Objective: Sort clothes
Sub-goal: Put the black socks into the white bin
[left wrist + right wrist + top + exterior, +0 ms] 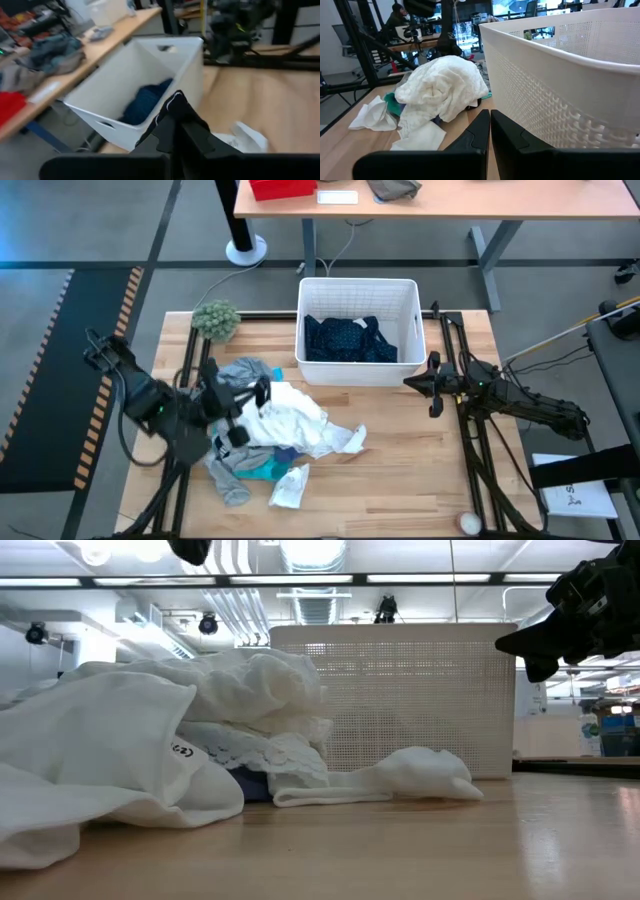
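Observation:
A white bin [357, 288] stands at the table's far middle with the dotted navy garment [345, 340] inside. In front of it lies a heap: a white garment [290, 420] on top, a grey one [240, 370] at its far left, turquoise cloth [265, 470] and a white sock [288, 490] at its near side. My left gripper [262, 393] hovers over the heap's left part, pointing toward the bin, shut on a small dark cloth [172, 102]. My right gripper [432, 385] waits shut beside the bin's right wall. My left gripper pinches a dark cloth with a pale edge [165, 112] between its two shut fingers. The cloth sticks out past the fingertips. The fingers slant a little downward toward the bin. How much of the cloth hangs below them is hidden by the gripper itself.
A fuzzy green ball [216, 318] sits at the table's far left. A small pale ball [467, 522] lies near the front right corner. Another sock [420, 775] lies in front of the bin. Bare wood shows at the near right. A desk [450, 205] stands beyond the table.

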Controlling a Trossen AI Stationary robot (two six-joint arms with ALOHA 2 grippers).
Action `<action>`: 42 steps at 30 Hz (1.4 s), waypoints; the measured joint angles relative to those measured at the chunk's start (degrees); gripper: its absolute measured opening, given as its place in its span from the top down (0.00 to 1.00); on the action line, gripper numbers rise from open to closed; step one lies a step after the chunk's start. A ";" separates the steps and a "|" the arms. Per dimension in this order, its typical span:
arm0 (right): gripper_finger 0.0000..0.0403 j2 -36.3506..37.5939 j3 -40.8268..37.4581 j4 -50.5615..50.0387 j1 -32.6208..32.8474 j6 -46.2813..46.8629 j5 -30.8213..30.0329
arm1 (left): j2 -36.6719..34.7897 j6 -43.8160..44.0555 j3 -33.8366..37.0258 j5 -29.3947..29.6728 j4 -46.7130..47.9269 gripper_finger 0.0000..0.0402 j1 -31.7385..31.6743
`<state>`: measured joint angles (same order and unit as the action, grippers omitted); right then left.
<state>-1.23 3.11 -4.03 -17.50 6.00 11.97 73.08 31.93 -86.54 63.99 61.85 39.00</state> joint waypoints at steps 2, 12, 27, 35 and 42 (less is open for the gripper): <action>1.00 0.00 0.00 0.00 0.00 0.00 0.00 | -0.89 -6.39 0.00 -0.05 -4.18 1.00 -2.91; 1.00 0.00 0.00 0.00 -0.02 -0.01 0.02 | -1.87 -34.37 0.00 -23.41 -27.94 1.00 -24.70; 1.00 0.02 0.00 0.00 -0.02 0.00 0.02 | 7.67 -33.06 0.04 -58.01 -40.95 1.00 -56.74; 1.00 0.01 0.00 0.00 -0.01 0.00 0.01 | 15.85 -34.97 0.07 -58.10 -43.37 0.97 -59.22; 1.00 0.00 0.00 0.00 -0.02 0.00 0.00 | 19.26 -35.66 0.06 -58.10 -43.61 0.81 -59.16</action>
<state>-1.23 3.11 -4.03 -17.52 6.00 11.97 92.33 -3.72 -86.48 5.89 18.24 -20.16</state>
